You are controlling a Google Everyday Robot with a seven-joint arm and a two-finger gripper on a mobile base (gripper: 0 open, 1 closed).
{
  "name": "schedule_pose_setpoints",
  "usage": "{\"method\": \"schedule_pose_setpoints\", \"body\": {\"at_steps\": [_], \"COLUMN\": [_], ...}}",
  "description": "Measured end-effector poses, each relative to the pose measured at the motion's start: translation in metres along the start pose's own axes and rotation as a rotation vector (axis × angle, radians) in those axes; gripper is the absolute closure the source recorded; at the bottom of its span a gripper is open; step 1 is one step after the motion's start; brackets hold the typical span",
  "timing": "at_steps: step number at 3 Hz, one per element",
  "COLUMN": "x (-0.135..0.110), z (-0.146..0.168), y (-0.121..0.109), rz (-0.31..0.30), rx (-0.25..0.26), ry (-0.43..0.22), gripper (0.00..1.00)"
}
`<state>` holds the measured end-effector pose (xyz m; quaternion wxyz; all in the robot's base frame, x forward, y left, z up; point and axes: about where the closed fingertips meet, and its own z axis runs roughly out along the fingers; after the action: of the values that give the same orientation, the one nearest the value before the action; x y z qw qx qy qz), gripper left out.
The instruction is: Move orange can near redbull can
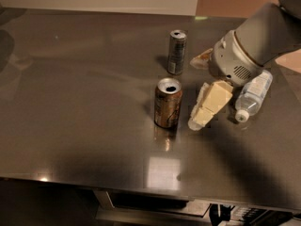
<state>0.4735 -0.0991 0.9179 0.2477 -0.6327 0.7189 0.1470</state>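
The orange can (168,103) stands upright near the middle of the steel table (75,93), its silver top open. The redbull can (177,52), slim and silver-grey, stands upright a short way behind it. My gripper (201,117) comes in from the upper right on a grey arm. Its cream-coloured fingers (209,102) point down and to the left, just right of the orange can and a small gap away from it. Nothing is held in it.
A clear plastic water bottle (253,94) lies on its side at the right, partly behind my arm. The table's front edge runs along the bottom.
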Motion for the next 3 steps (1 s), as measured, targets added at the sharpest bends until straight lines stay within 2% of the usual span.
{"method": "schedule_pose_setpoints", "body": {"at_steps": [3], "x": [-0.018], "z": [0.046], "y": [0.005], "rz": [-0.01], "rx": [-0.03], "ry": [-0.061], "gripper": [0.0]}}
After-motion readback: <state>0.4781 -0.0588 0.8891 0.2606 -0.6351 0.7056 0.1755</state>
